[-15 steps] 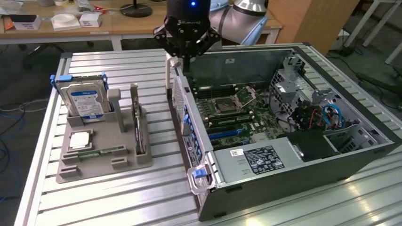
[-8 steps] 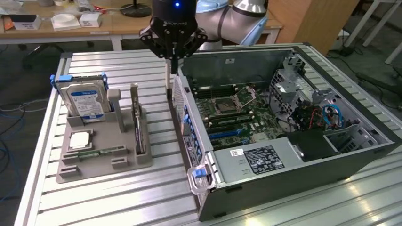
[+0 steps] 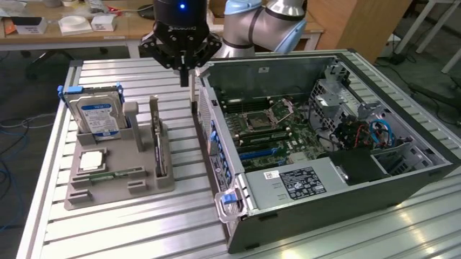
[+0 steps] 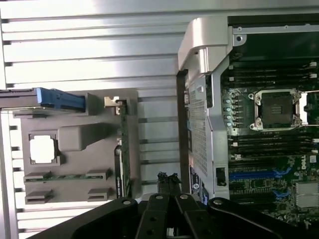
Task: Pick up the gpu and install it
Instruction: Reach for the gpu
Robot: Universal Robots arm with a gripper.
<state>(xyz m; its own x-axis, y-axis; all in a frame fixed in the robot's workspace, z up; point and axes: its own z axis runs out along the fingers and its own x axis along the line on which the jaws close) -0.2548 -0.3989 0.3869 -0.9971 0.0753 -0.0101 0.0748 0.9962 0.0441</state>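
Note:
The gpu (image 3: 158,144) stands on edge in a slot of the grey parts holder (image 3: 115,186), a thin dark card with a silver bracket at its far end. The wrist view looks down on the gpu (image 4: 124,149) edge-on, next to the open computer case (image 4: 199,124). My gripper (image 3: 184,82) hangs above the table between the holder's far end and the case's corner, higher than the card and apart from it. Its fingers are shut together with nothing in them. The gripper (image 4: 168,180) also appears in the wrist view, beside the card's near end.
The holder also carries a silver hard drive (image 3: 97,116) with a blue label, a processor chip (image 3: 92,160) and a green memory stick (image 3: 108,175). The open case (image 3: 324,135) lies on its side with the motherboard (image 3: 266,127) exposed. Behind the ribbed metal table (image 3: 144,226) stands a cluttered desk (image 3: 72,24).

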